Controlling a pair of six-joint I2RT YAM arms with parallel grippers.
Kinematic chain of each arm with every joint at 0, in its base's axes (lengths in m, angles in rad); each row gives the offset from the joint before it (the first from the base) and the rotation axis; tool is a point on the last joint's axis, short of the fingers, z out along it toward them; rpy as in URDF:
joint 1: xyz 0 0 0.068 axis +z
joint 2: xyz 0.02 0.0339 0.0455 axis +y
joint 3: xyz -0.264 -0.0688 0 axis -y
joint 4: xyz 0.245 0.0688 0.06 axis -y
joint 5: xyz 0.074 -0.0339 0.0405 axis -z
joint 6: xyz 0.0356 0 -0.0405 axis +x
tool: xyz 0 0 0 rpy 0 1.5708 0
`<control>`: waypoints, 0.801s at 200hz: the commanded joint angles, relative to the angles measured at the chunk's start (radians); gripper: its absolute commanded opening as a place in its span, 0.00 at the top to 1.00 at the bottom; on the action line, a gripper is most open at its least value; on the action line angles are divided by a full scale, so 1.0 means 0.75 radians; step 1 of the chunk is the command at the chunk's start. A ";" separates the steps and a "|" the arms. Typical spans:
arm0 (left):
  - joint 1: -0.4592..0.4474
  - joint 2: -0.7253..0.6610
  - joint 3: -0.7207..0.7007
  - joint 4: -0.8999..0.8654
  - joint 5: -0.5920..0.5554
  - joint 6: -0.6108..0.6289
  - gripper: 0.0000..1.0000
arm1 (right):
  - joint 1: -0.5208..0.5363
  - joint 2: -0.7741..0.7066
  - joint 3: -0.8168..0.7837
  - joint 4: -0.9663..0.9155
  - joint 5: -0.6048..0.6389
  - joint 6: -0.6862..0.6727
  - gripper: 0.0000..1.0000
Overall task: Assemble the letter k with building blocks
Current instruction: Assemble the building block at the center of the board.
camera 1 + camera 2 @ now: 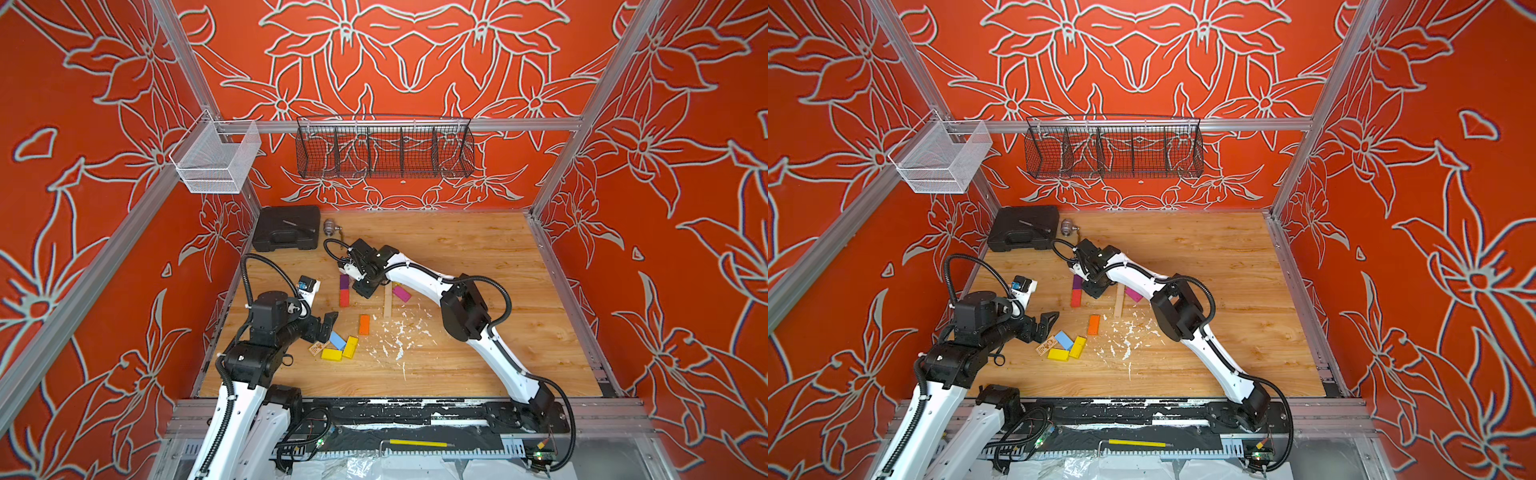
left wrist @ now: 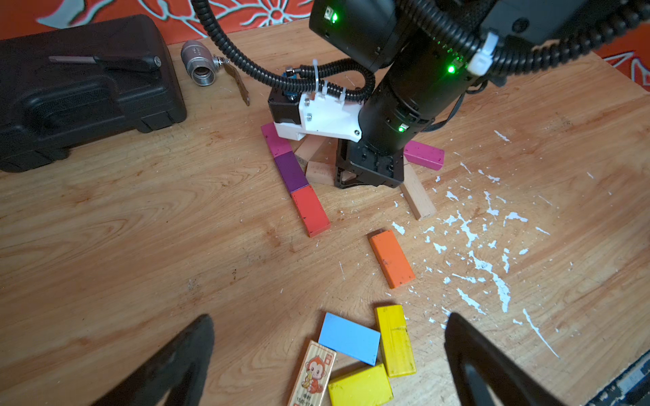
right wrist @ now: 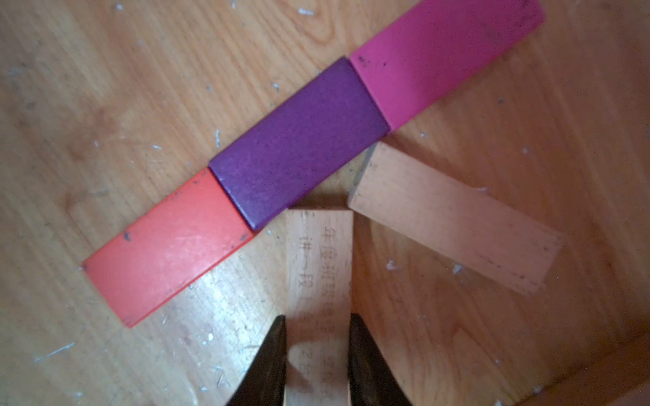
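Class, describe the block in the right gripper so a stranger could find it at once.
Find the row of pink, purple and red blocks. The right gripper pinches a wooden block pointing at the purple block. Unlike the bare wooden block beside it, it carries printed characters.

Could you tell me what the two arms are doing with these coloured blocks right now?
The right gripper is shut on a plain printed block, whose end is at the edge of the purple block. That one sits between a magenta block and a red block in a straight line, apparently the K's spine. Another plain block slants off beside it. The left gripper hangs open above the spare light blue block, yellow blocks and monkey-print block. The orange block lies alone.
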 commanded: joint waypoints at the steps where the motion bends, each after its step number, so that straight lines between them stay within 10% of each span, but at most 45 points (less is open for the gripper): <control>1: 0.010 0.004 0.007 0.008 0.000 0.014 0.00 | -0.002 0.031 0.048 -0.013 -0.030 0.005 0.71; 160: 0.011 0.123 0.034 0.044 -0.086 -0.139 0.00 | -0.008 -0.207 -0.134 0.087 -0.023 0.090 0.60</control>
